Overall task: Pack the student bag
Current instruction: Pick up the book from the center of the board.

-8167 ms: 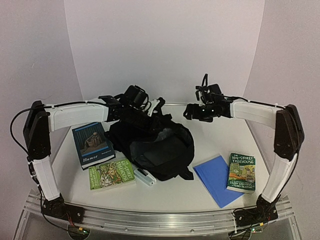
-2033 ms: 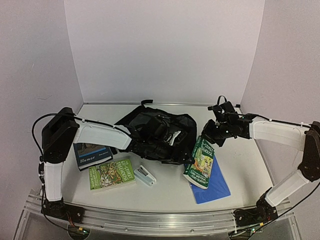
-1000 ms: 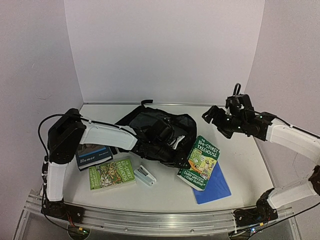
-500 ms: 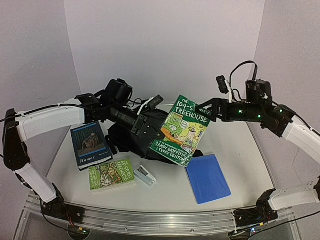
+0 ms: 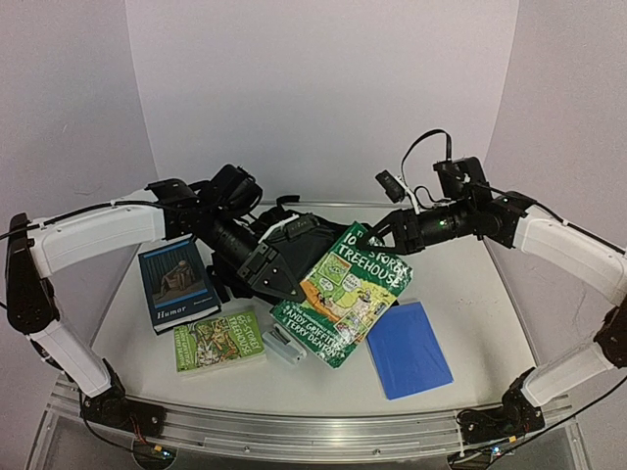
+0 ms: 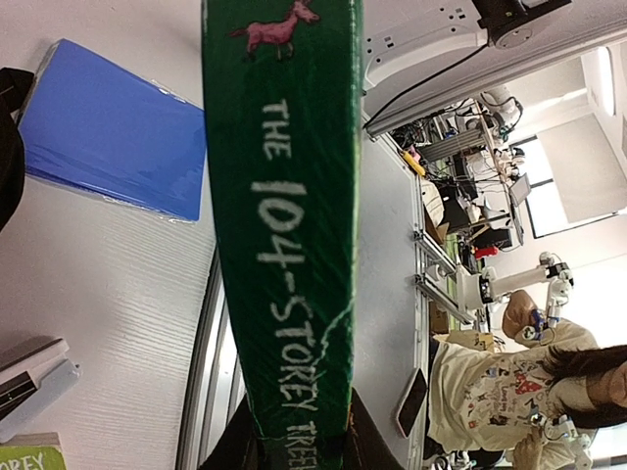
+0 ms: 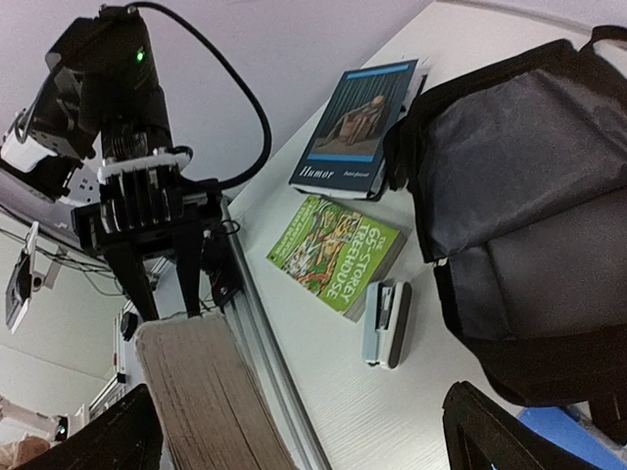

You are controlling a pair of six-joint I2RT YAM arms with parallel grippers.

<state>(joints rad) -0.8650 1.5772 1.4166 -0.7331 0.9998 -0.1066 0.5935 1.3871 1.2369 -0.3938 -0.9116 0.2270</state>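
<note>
The green "104-Storey Treehouse" book (image 5: 341,292) hangs tilted in the air above the table's middle. My left gripper (image 5: 284,279) is shut on its spine (image 6: 289,245), which fills the left wrist view between the jaws (image 6: 299,446). My right gripper (image 5: 380,235) is at the book's far upper corner and stands open. In the right wrist view the page edges (image 7: 201,392) lie against one finger, with a wide gap to the other (image 7: 294,416). The black student bag (image 7: 519,186) lies behind, mostly hidden in the top view (image 5: 299,227) by the left arm and the book.
A dark blue "Humor" book (image 5: 176,284) lies left. In front of it are a green "65-Storey Treehouse" book (image 5: 218,340) and a white stapler (image 5: 284,345). A blue folder (image 5: 409,348) lies at the front right. The aluminium rail (image 5: 313,431) runs along the near edge.
The Treehouse book has been lifted off the table and tilted. The right arm has come up with it and its jaws now stand apart. The left gripper holds the spine.
</note>
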